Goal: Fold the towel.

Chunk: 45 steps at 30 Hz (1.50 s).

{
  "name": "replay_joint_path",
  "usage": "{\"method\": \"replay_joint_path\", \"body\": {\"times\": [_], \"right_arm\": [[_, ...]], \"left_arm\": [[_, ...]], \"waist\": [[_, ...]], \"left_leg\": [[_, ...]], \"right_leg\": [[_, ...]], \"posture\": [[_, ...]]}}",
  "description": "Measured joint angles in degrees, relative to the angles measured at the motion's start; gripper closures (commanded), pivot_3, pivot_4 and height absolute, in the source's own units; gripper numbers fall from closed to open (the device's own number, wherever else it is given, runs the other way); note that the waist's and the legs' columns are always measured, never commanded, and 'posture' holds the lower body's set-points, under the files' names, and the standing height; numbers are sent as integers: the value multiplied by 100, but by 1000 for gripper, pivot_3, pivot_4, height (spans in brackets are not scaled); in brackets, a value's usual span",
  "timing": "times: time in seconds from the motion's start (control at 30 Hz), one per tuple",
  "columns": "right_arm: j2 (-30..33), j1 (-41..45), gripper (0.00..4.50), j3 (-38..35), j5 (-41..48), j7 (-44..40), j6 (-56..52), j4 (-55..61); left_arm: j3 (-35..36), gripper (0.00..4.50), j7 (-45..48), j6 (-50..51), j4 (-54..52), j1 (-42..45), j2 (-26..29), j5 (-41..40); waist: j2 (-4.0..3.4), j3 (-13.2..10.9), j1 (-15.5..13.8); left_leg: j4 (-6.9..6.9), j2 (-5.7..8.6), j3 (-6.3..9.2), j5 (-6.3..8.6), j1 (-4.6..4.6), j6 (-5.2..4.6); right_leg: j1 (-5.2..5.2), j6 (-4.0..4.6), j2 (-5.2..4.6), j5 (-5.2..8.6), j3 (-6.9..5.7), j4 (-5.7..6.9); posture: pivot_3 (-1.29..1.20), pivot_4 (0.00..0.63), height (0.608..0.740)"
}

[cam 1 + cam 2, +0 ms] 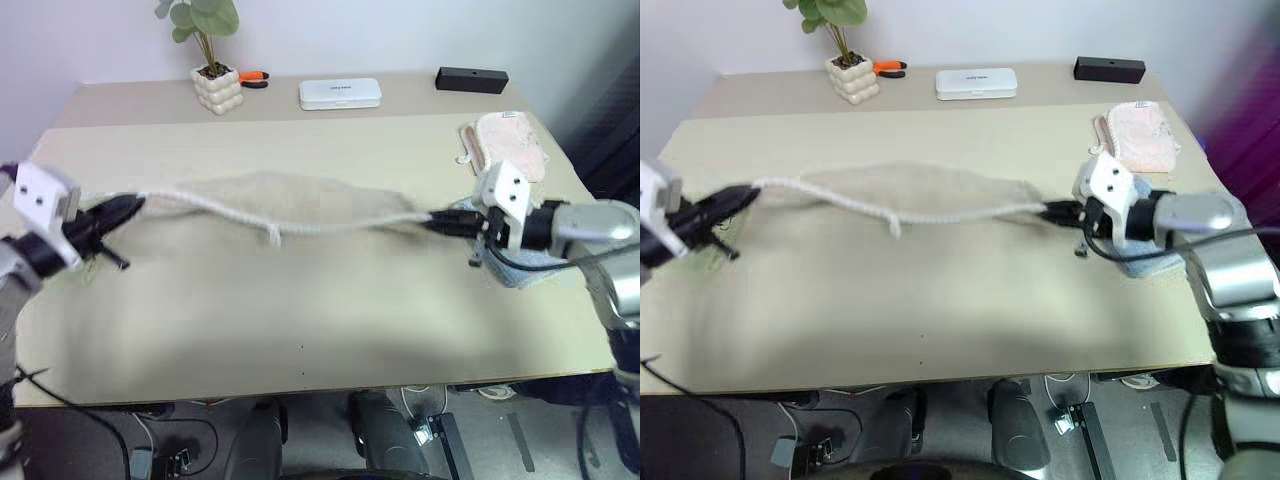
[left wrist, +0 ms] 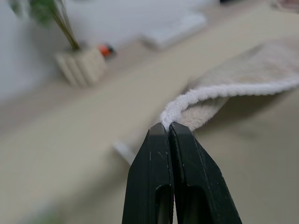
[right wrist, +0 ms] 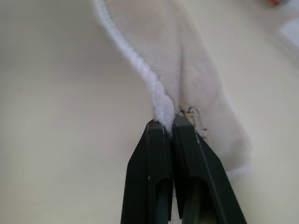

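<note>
The beige towel (image 1: 290,200) hangs stretched above the table between my two grippers, its white stitched edge sagging in the middle with a small white loop (image 1: 275,237) dangling from it. My left gripper (image 1: 130,206) is shut on the towel's left corner; in the left wrist view its black fingers (image 2: 154,182) pinch the white edging (image 2: 196,95). My right gripper (image 1: 437,221) is shut on the right corner, and the right wrist view has its fingers (image 3: 191,177) clamped on the white edging (image 3: 159,105).
A pink folded cloth (image 1: 510,143) lies at the table's right edge, a light blue one (image 1: 520,268) under my right wrist. Along the back stand a potted plant (image 1: 215,80), an orange-handled tool (image 1: 253,78), a white case (image 1: 340,93) and a black box (image 1: 471,79).
</note>
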State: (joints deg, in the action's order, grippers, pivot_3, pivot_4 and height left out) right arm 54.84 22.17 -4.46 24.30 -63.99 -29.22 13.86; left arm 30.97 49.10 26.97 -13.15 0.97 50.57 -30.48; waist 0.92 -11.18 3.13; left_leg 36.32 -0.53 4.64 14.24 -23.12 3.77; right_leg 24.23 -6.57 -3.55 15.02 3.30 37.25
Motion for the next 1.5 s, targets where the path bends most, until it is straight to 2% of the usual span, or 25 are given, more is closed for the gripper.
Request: {"method": "replay_joint_path", "body": {"times": [0.17, 0.33, 0.5, 0.7, 0.77, 0.9, 1.07, 1.3, 1.4, 1.5], "right_arm": [[335, -659, 4454, -329, 481, -399, -425, 322], [467, -705, 4454, -306, 419, -494, -260, 134], [10, 44, 4454, 242, -341, -21, 320, -699], [-589, 862, 4454, 894, -1282, 410, 1054, -2183], [-723, 1027, 4454, 983, -1441, 480, 1207, -2493], [-1052, 1322, 4454, 1075, -1697, 652, 1428, -3061], [-1291, 1510, 4454, 1099, -1858, 763, 1688, -3501], [-1430, 1510, 4454, 1089, -1944, 873, 1773, -3647], [-1453, 1486, 3569, 1046, -1939, 969, 1675, -3640], [-1440, 1400, 2217, 923, -1917, 1050, 1552, -3541]], "left_arm": [[288, 4500, 417, 368, -265, -1010, 194, -79], [305, 4500, 699, 340, -170, -1163, 349, -7], [-612, 4500, 363, -231, 545, 19, 198, 562], [-1791, 4500, 43, -1159, 2320, 1775, -341, 1416], [-2007, 4500, 40, -1407, 2789, 2100, -438, 1599], [-2298, 4500, 42, -1881, 3784, 2692, -635, 1889], [-2472, 4500, 28, -2354, 4678, 3035, -768, 2142], [-2506, 4500, -219, -2721, 5265, 3287, -982, 2246], [-2438, 3619, -410, -2758, 5415, 3332, -1055, 2230], [-2306, 2259, -601, -2759, 5517, 3338, -1093, 2221]], "waist": [[4, -1, -63], [6, -2, -78], [7, -1, -77], [7, -1, -74], [7, -1, -55], [7, -1, -56], [7, -1, -62], [7, -1, -63], [7, -1, -57], [7, -1, -59]], "left_leg": [[-8, -8, -9, 1, 81, 0], [-8, -8, -12, 1, 79, 0], [-7, -9, -12, 0, 82, 1], [-9, -7, -11, 0, 72, 1], [-14, -7, -11, 0, 72, 1], [-17, -7, -10, 0, 71, 1], [-16, -7, -9, 0, 70, 1], [-14, -7, -7, -1, 70, 1], [-14, -7, -7, 0, 70, 1], [-14, -7, -5, 0, 70, 1]], "right_leg": [[-79, 42, 6, 27, 0, -19], [-79, 51, 5, 31, 0, -26], [-82, 29, 8, 18, 0, -22], [-70, 17, 7, 10, -2, -16], [-65, 16, 7, 10, -2, -14], [-58, 16, 9, 10, -3, -6], [-59, 16, 9, 9, -3, -6], [-60, 15, 8, 9, -5, -2], [-59, 15, 8, 9, -5, -1], [-59, 15, 9, 9, -6, 1]], "posture": [[0, 150, 737], [0, 150, 737], [0, 150, 737], [0, 150, 737], [0, 150, 737], [0, 150, 737], [0, 150, 737], [0, 150, 737], [0, 150, 737], [0, 150, 737]]}}
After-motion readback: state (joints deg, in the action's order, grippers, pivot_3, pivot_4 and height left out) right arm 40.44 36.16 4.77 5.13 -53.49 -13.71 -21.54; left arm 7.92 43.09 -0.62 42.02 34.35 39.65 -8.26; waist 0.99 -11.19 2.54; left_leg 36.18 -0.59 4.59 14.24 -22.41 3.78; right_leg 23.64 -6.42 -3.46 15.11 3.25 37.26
